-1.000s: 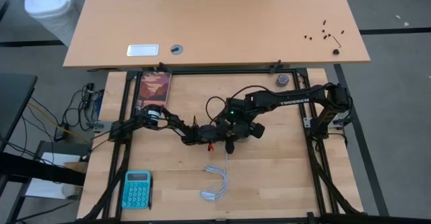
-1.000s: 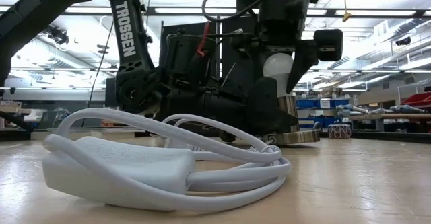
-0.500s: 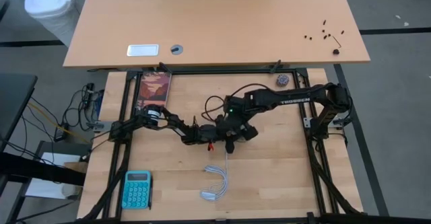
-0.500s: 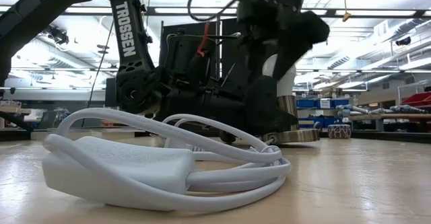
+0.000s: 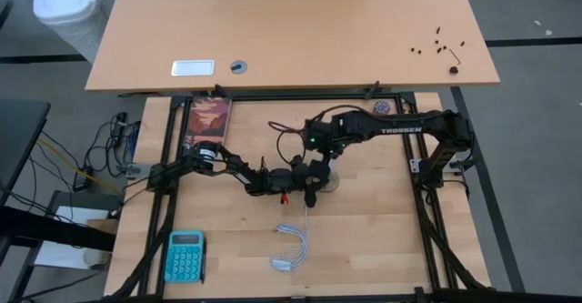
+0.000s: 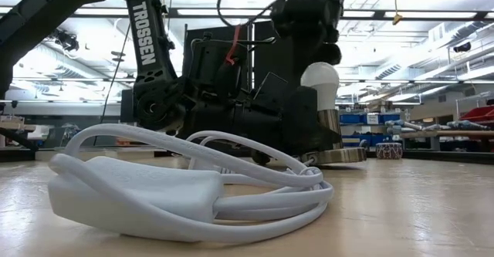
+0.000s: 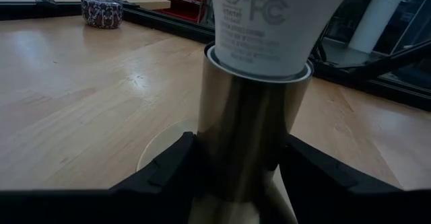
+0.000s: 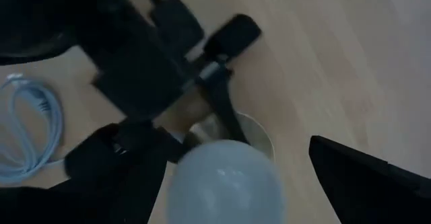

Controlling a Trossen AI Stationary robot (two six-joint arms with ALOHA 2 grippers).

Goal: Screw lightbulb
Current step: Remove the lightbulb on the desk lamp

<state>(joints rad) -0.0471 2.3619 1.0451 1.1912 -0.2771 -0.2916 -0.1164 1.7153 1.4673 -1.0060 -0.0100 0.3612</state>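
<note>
Lifted up and back from where it sat a second ago, the right gripper [image 8: 269, 183] now hangs above the small white pear-shaped lightbulb [image 6: 319, 77] with its fingers spread wide and touching nothing; in the low view only its dark body shows, just over the glass. That bulb stands upright in the brass-coloured cylindrical socket [image 7: 250, 140], which rises from a round metallic base disc [image 6: 340, 156] lying on the pale wooden table [image 5: 373, 230] near its middle. The left gripper [image 7: 236, 173] is low at the table, its two dark fingers [image 7: 172, 167] clamped on either side of the socket barrel, just beneath the bulb's printed white neck.

From above, the bulb and socket are almost wholly covered by the two arms where they meet. The left wrist view cuts off the top of the bulb.

A coiled white cord with a flat plug block [image 6: 147, 187] fills the near ground of the low view and hides part of the disc. A teal calculator [image 5: 185, 256] lies at the table's near left corner, a small patterned round pot at the far right edge, and a picture card [image 5: 210, 121] at the far left.
</note>
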